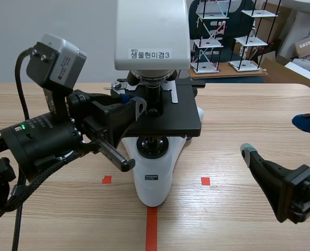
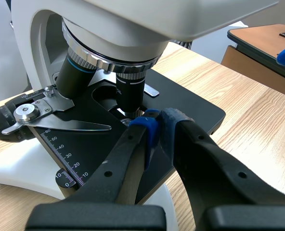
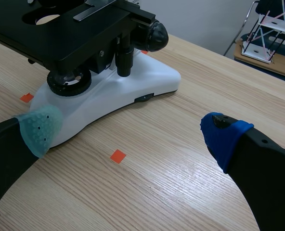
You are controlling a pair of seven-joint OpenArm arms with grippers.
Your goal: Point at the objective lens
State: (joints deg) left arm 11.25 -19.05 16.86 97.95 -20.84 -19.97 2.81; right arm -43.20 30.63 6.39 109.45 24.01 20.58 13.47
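The objective lens (image 2: 131,91) of the microscope (image 1: 153,178) pointed down, directly above the black stage (image 2: 190,106). The left pincer (image 2: 154,126) was closed on nothing, its tips just beside the lens. The right pincer (image 3: 131,132) stood wide open over the worktop (image 1: 239,104), well apart from the microscope.

Only a narrow gap between stage (image 2: 193,109) and objective lens (image 2: 130,90), microscope head (image 2: 147,24) low overhead.

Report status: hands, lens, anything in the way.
Left hand shut, close up to the lens above the stage. Right hand open, beside the microscope base. Nothing blocking the lens.
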